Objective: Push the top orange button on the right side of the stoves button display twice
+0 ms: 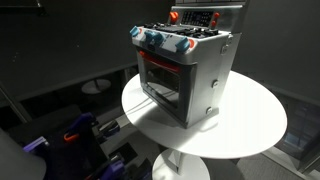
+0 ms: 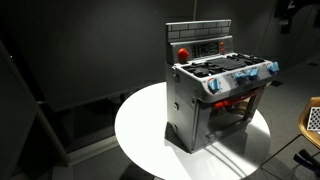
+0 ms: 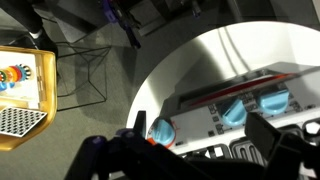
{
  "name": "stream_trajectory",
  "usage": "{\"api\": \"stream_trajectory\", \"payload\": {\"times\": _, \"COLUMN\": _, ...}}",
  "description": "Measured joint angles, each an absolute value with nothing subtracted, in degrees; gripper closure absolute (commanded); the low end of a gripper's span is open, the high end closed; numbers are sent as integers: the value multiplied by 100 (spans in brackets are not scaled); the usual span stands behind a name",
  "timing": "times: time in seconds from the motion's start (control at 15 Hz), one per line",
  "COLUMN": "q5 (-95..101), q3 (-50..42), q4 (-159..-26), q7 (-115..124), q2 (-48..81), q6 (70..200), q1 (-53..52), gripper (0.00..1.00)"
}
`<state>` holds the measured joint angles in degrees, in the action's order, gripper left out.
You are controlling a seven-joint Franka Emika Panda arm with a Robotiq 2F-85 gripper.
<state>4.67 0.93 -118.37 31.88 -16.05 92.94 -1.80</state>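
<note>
- wrist view: gripper (image 3: pixel 195 158) fingers (image 3: pixel 272 140) released, spread wide, nothing between them.
- toy stove (image 3: pixel 215 122) lies beyond the fingertips, not touching; its blue knobs (image 3: pixel 238 110) show between the fingers.
- in both exterior views, button display (image 1: pixel 197 17) (image 2: pixel 207 48) sits on the stove's back panel; orange buttons too small to tell apart.
- stove stands on round white table (image 2: pixel 140 130).

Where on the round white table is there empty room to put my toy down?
Wide bare patches of the round white table lie between its rim and each side wall of the grey boxy toy stove. Only a narrower strip runs in front of the oven door. The stove top is crowded with black burners.
</note>
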Motion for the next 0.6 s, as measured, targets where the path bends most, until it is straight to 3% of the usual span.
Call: {"api": "stream_trajectory", "payload": {"times": 0.6, "q5": 355, "q3": 99, "q4": -11994, "q7": 1701, "q2": -2525, "q6": 8668, "q1": -151, "gripper": 0}}
